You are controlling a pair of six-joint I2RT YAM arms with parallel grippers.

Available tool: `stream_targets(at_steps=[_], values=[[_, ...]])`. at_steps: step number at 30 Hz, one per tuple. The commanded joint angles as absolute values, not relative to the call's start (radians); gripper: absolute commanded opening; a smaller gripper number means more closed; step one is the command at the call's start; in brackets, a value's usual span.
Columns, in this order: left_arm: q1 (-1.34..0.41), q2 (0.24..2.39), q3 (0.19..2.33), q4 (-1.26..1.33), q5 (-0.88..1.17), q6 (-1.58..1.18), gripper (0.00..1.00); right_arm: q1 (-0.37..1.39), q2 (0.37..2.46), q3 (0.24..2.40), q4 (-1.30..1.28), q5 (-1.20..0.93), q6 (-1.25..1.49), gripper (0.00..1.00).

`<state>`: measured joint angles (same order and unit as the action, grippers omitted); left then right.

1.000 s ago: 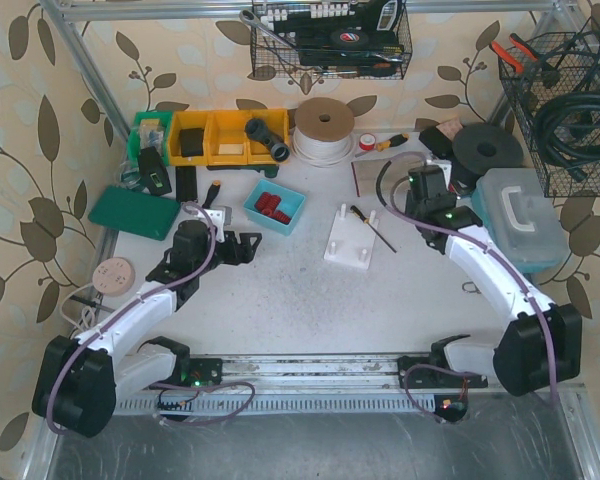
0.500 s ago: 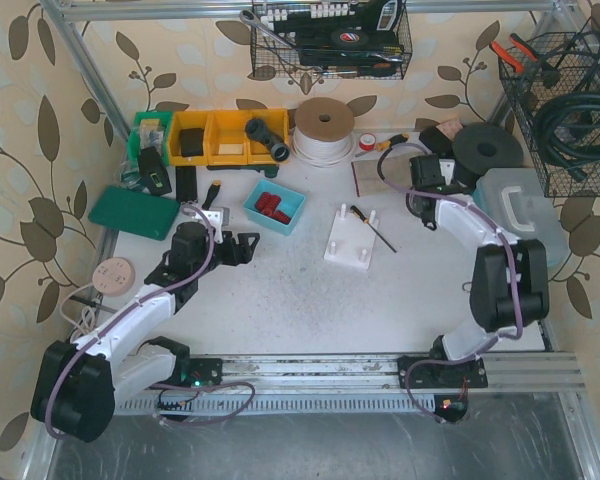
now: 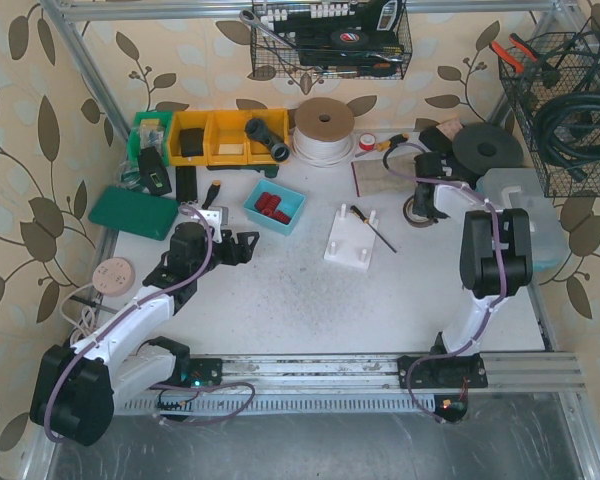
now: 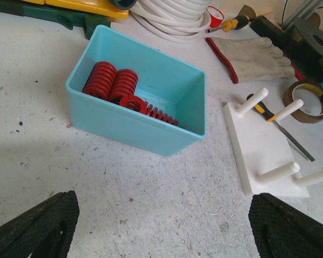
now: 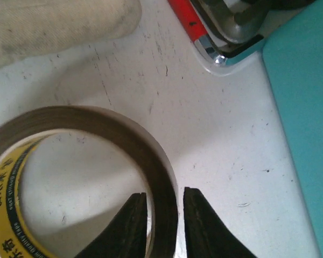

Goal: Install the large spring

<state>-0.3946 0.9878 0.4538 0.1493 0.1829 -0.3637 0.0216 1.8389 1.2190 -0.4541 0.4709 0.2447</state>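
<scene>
Several red springs (image 4: 110, 80) lie in a teal box (image 4: 134, 126), the two fat ones at its left end; the top view shows the box (image 3: 290, 222) behind the table's middle. To its right lies a white base with four pegs (image 4: 258, 145) (image 3: 348, 245). My left gripper (image 4: 164, 226) (image 3: 242, 246) hovers wide open and empty over bare table in front of the box. My right gripper (image 5: 164, 194) (image 3: 427, 192) is at the back right. Its fingers straddle the wall of a brown tape roll (image 5: 97, 121) (image 3: 417, 212), slightly apart, with a sliver of gap at the right finger.
A work glove (image 4: 253, 51) and a yellow-handled screwdriver (image 4: 282, 126) lie behind the peg base. A teal toolbox (image 5: 307, 107) stands right of the tape roll. White cable coil (image 3: 323, 128), yellow bins (image 3: 215, 137) and a green case (image 3: 135, 212) line the back and left.
The right arm has lowered, bringing the tape roll down onto the table by the glove. Its jaws have eased apart. The left arm has barely moved.
</scene>
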Motion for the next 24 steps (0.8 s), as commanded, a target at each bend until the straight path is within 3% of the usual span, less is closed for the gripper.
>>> stream_targets(at_steps=[1, 5, 9, 17, 24], values=[[-0.403, 0.975, 0.445, 0.175, 0.170, -0.344, 0.89, 0.006, 1.871, 1.266, -0.485, 0.443, 0.258, 0.25], [-0.403, 0.978, 0.445, 0.184, 0.182, -0.348, 0.89, 0.002, 1.865, 1.270, -0.498, 0.440, 0.261, 0.34], [-0.403, 0.982, 0.447, 0.184, 0.185, -0.349, 0.88, 0.002, 1.816, 1.261, -0.519, 0.405, 0.257, 0.36], [-0.404, 1.003, 0.454, 0.191, 0.214, -0.353, 0.88, 0.032, 1.677, 1.201, -0.517, 0.187, 0.190, 0.33], [-0.405, 1.000, 0.451, 0.193, 0.222, -0.358, 0.88, 0.175, 1.582, 1.179, -0.451, 0.082, 0.044, 0.29]])
